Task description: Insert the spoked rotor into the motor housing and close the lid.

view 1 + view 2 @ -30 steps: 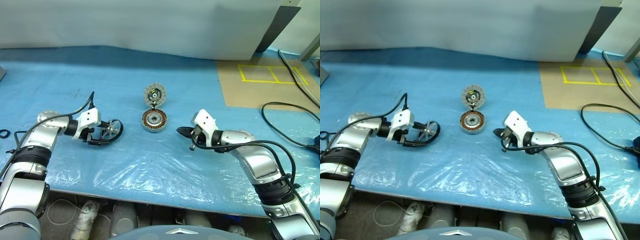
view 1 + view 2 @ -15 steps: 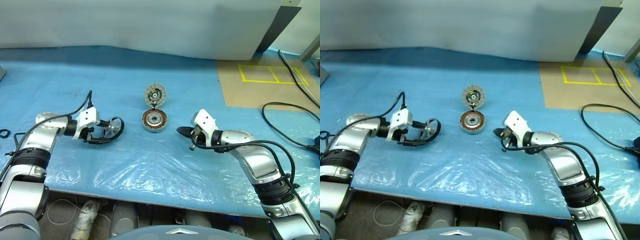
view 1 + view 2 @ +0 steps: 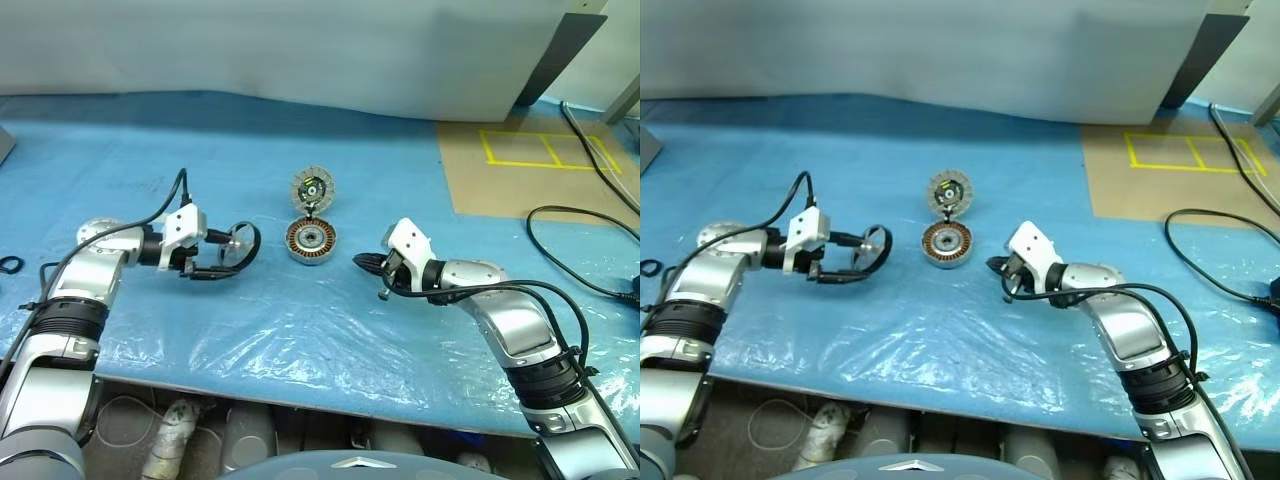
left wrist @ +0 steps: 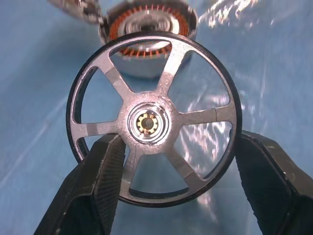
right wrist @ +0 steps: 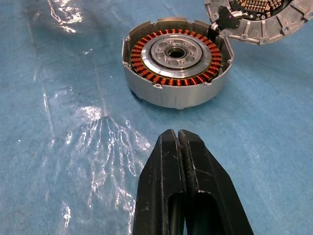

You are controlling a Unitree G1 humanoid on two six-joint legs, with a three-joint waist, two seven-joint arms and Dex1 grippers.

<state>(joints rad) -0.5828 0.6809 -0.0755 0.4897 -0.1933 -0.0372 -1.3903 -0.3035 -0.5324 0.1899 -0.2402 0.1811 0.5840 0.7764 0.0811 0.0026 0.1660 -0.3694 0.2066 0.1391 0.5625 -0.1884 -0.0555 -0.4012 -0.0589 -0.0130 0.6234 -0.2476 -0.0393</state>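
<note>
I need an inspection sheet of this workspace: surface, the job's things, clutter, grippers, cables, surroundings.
Surface: blue plastic sheet over the table, wrinkled and shiny.
Job's things: motor housing open, copper windings showing; lid tipped up behind it; spoked rotor off the sheet, left of the housing.
Clutter: small dark ring at left edge.
Grippers: left gripper holding the rotor's rim; right gripper shut, empty, pointing at the housing.
Cables: black cable at right.
Surroundings: brown board with yellow tape, white sheet behind.

Motor housing [image 3: 309,241] top unobstructed; lid [image 3: 311,188] upright behind; flanks free.
</note>
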